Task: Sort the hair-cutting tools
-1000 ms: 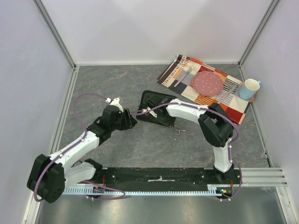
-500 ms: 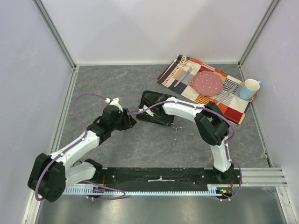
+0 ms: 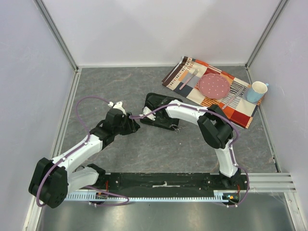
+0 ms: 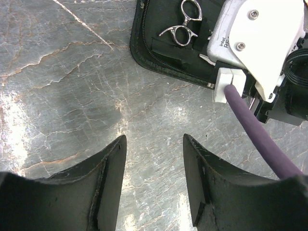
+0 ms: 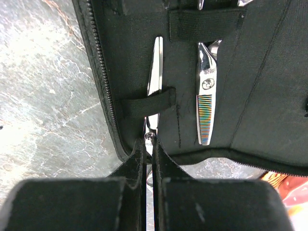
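Grey desk (image 3: 120,82) | case (image 3: 155,101) open | right claw (image 5: 149,147) pinched on scissors (image 5: 155,67) under strap (image 5: 148,103) | left claw (image 4: 154,144) wide, empty | mat (image 3: 243,108), plate (image 3: 214,86), cup (image 3: 256,91) far-right

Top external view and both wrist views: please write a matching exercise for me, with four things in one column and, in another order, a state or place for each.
Things:
1. left end effector
2. right end effector
3. toothed scissors
4. cup

States or places:
A. under a strap inside the black case
B. at the right end of the placemat
C. open, above the bare table
D. shut on the slim scissors

Pairs: 1-C, 2-D, 3-A, 4-B
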`<state>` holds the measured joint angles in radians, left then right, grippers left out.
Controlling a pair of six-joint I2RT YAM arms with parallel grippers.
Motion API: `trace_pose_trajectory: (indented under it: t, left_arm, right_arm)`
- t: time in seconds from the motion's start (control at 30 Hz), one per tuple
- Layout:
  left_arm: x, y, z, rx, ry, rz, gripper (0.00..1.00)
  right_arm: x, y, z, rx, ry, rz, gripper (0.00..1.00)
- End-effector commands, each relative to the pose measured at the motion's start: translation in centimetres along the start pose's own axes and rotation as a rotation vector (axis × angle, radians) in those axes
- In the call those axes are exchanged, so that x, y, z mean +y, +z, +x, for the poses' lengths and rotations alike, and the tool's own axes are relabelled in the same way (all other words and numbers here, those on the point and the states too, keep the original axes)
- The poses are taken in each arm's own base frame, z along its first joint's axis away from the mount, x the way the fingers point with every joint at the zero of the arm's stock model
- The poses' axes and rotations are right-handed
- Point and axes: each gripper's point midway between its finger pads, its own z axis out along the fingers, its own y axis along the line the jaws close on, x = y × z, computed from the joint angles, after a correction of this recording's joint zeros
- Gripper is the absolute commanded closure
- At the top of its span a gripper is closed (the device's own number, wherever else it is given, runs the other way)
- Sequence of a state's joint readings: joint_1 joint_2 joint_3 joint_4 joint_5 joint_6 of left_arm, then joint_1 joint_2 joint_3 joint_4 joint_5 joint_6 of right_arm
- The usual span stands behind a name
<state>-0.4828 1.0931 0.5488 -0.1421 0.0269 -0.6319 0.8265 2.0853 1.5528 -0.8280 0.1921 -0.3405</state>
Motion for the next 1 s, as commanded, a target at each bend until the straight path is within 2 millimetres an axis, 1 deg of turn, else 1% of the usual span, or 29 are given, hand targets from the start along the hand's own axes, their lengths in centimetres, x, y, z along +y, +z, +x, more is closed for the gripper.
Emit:
trace_pose_trajectory:
  t: [0.0,0.03,0.13,0.17,0.2,0.27,0.3,0.37,0.47,0.5,0.57,0.6,0.67,0.7,0.77,0.8,0.83,0.87,0.9,0.93,0.97]
  left_arm:
    - [-1.4,-0.2,-0.9,-0.027,0.008,0.055,0.43]
    - [-1.4,-0.3,-0.9,-0.027,0.010,0.055,0.43]
    - [-1.4,-0.3,-0.9,-0.030,0.010,0.056,0.43]
    - [-1.4,-0.3,-0.8,-0.028,0.010,0.056,0.43]
    - [-1.4,-0.4,-0.9,-0.032,0.010,0.057,0.43]
    - [-1.4,-0.4,-0.9,-0.034,0.009,0.056,0.43]
    - [-1.4,-0.5,-0.9,-0.033,0.007,0.058,0.43]
    - [-1.4,-0.7,-0.9,-0.038,0.007,0.056,0.43]
    - [-1.4,-1.2,-1.1,-0.049,0.007,0.058,0.43]
    - [-1.4,-1.3,-1.1,-0.049,0.007,0.056,0.43]
    - [-1.4,-1.8,-1.1,-0.060,0.006,0.062,0.43]
    - [-1.3,-1.9,-1.0,-0.059,0.006,0.060,0.43]
    - [-1.1,-2.3,-0.9,-0.067,0.003,0.060,0.43]
    - [-1.1,-2.5,-0.9,-0.068,0.003,0.061,0.43]
    - [-0.9,-2.8,-0.6,-0.063,0.005,0.053,0.43]
    - [-0.9,-3.2,-0.8,-0.076,0.007,0.059,0.43]
    - [-0.7,-3.4,-0.6,-0.071,0.007,0.050,0.43]
    - [-0.5,-3.6,-0.5,-0.072,0.007,0.045,0.43]
    - [-0.4,-3.8,-0.6,-0.082,0.006,0.042,0.43]
    - [-0.1,-4.0,-0.3,-0.070,0.006,0.030,0.43]
    - [0.4,-4.0,-0.4,-0.081,0.003,0.002,0.43]
  right_arm:
    - [2.1,2.1,-1.9,-0.085,-0.128,-0.092,1.00]
    - [2.5,2.4,-1.6,-0.081,-0.137,-0.102,1.00]
    - [3.7,2.4,-1.4,-0.097,-0.144,-0.162,1.00]
    - [4.6,2.3,-1.6,-0.121,-0.147,-0.209,1.00]
    - [5.1,1.8,-1.9,-0.144,-0.156,-0.222,1.00]
    - [6.2,1.7,-1.6,-0.162,-0.170,-0.255,1.00]
    - [6.9,1.1,-2.0,-0.183,-0.183,-0.267,1.00]
    - [7.7,1.0,-1.8,-0.188,-0.168,-0.280,1.00]
    - [9.4,0.8,-1.5,-0.174,-0.163,-0.293,1.00]
    - [10.1,0.4,-1.7,-0.179,-0.175,-0.291,1.00]
    - [11.5,0.3,-1.3,-0.179,-0.172,-0.300,1.00]
    - [12.2,-0.4,-1.6,-0.199,-0.182,-0.295,1.00]
    - [13.5,-0.7,-1.4,-0.211,-0.162,-0.310,1.00]
    - [14.1,-1.5,-1.7,-0.230,-0.162,-0.307,1.00]
    - [15.1,-2.0,-1.4,-0.237,-0.151,-0.311,1.00]
    - [15.9,-2.9,-1.6,-0.258,-0.134,-0.314,1.00]
    - [16.6,-3.0,-1.2,-0.257,-0.129,-0.317,1.00]
    - [17.0,-3.8,-1.4,-0.274,-0.126,-0.306,1.00]
    - [17.3,-4.1,-1.4,-0.277,-0.101,-0.303,1.00]
    - [17.5,-4.2,-1.2,-0.278,-0.090,-0.299,1.00]
    - [17.4,-4.5,-1.3,-0.291,-0.081,-0.284,1.00]
